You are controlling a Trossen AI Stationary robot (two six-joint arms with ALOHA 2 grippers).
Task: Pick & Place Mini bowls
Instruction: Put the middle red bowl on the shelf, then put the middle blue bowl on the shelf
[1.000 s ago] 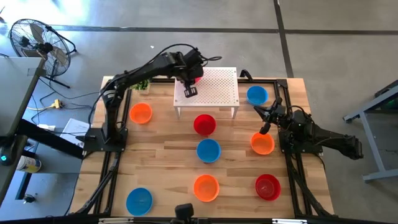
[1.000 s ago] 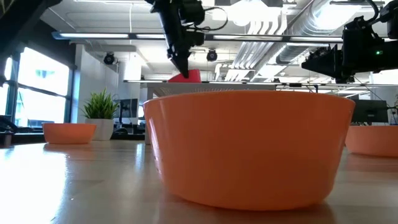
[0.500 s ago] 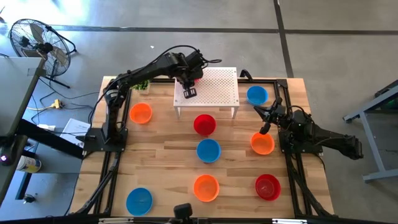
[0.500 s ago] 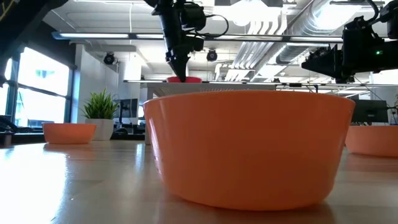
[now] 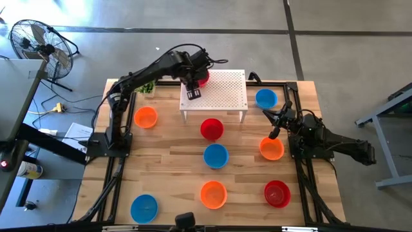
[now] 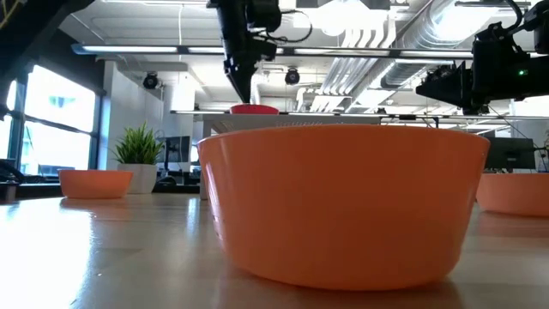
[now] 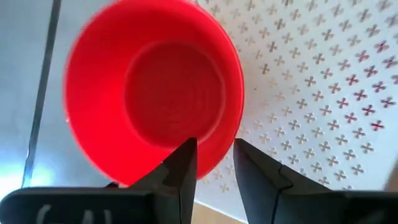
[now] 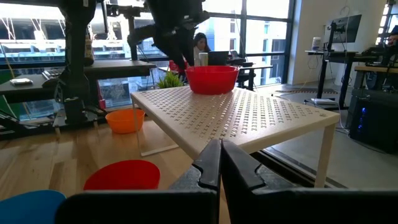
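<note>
A red mini bowl (image 5: 202,77) (image 7: 152,93) stands upright by its base on the far left corner of the white perforated stand (image 5: 225,93). My left gripper (image 5: 195,81) (image 7: 214,155) hangs open just above it, one finger on either side of the bowl's rim. Other mini bowls rest on the table: orange (image 5: 146,117), red (image 5: 211,129), blue (image 5: 215,156), orange (image 5: 213,194), orange, red (image 5: 277,193), blue (image 5: 144,208) and blue (image 5: 266,98). My right gripper (image 5: 275,132) (image 8: 220,163) is shut with nothing in it, above an orange bowl (image 5: 271,149) at the table's right.
A small green plant (image 5: 147,88) stands at the far left of the table. In the low view the front orange bowl (image 6: 343,202) hides most of the table. A person (image 8: 200,43) sits in the room beyond. Dark frame rails (image 5: 116,174) run along both sides.
My left gripper has brought the tilted red bowl down onto the stand's far left corner, opened and let it go, then risen a little. The bowl now sits level on the stand.
</note>
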